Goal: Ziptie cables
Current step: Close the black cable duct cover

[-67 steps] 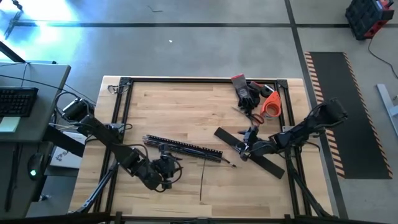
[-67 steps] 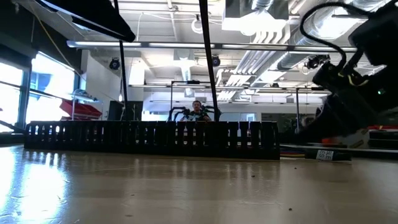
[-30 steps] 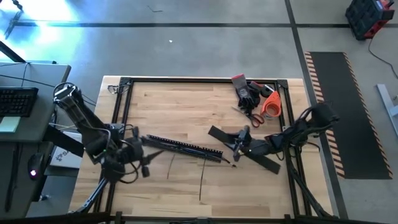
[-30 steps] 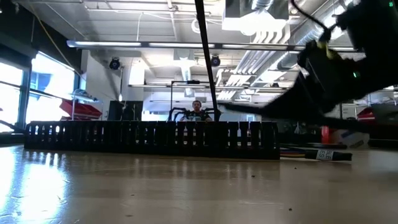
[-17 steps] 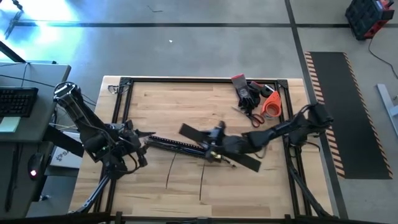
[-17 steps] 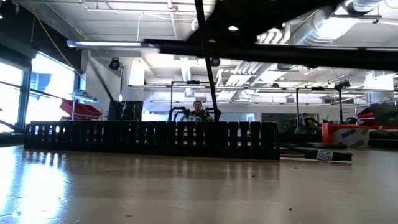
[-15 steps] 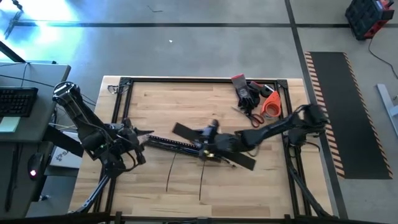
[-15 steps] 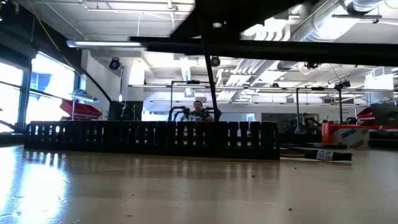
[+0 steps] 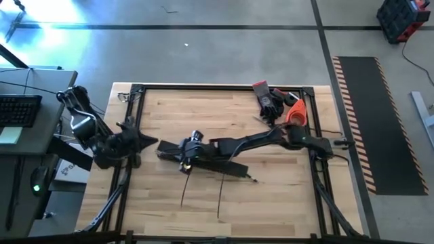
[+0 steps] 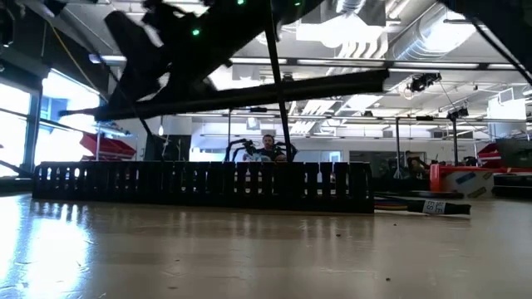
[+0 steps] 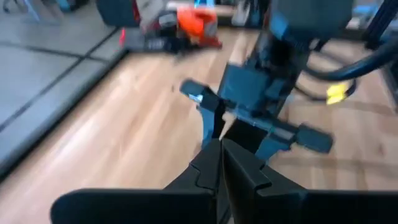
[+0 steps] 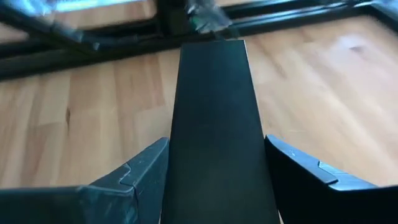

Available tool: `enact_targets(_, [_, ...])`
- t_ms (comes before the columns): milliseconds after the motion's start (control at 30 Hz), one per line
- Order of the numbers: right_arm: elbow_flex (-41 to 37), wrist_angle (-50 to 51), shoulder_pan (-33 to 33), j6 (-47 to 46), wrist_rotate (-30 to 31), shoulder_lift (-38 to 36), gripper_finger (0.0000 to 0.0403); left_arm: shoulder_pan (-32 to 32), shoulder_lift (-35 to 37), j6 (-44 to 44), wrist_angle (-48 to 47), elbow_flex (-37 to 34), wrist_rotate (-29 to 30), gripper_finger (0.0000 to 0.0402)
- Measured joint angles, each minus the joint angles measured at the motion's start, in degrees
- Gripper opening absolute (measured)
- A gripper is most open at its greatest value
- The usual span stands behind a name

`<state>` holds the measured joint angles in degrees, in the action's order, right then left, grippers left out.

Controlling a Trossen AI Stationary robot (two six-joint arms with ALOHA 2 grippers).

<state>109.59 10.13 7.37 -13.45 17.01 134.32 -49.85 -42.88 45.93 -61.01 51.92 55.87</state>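
Note:
My right gripper [image 9: 184, 154] [image 12: 214, 152] reaches across the table and grips a flat black strip [image 12: 214, 93] [image 10: 274, 91]. It holds the strip above the black perforated bar [image 9: 232, 168] [image 10: 208, 187], which lies on the table's middle. The cables [image 9: 184, 190], thin dark wires, lie loose on the wood just nearer than the bar, and a second one [image 9: 220, 198] lies beside them. My left gripper [image 9: 152, 142] [image 11: 219, 152] is shut and empty near the table's left rail, pointing at the right gripper. My right gripper pinches the flat strip by its two long edges [image 12: 177, 168], one finger [image 12: 140, 174] on each side. It comes from the table's right, slanting down, and the strip runs out ahead between the fingers. The strip hangs nearly level, clear of the bar and the table.
Black gloves [image 9: 268, 100], scissors and an orange roll [image 9: 296, 114] lie at the far right corner. A black frame rail [image 9: 129, 135] runs around the wooden top. A desk with a keyboard [image 9: 19, 112] stands past the left edge. Far behind the table a person [image 10: 266, 145] shows.
My right gripper has swung far toward the table's left edge and a little up, carrying the flat strip from the right side to over the perforated bar. My left gripper has drawn back toward the left and far edges and has shut. Bar and right cable have stayed put.

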Motion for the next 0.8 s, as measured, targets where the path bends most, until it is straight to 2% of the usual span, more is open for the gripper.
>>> enact_targets(200, [10.4, 3.9, -0.7, 1.9, -5.1, 7.1, 0.0214, -2.3, 0.7, 15.0, -1.2, -10.0, -0.4, 0.0])
enact_targets(400, [12.2, 6.1, -1.9, 1.2, -7.1, 9.1, 0.0214, -4.4, 0.8, 25.7, -1.0, -16.8, -1.4, 0.0])
enact_targets(633, [12.2, 6.3, -2.6, -1.0, -8.8, 9.8, 0.0214, -4.7, 0.8, 31.5, 0.4, -22.0, -1.7, 0.0])
enact_targets(800, [12.2, 6.5, -2.5, -1.3, -9.2, 9.8, 0.0214, -4.7, 0.8, 31.6, 7.8, -27.3, -2.1, 0.0])
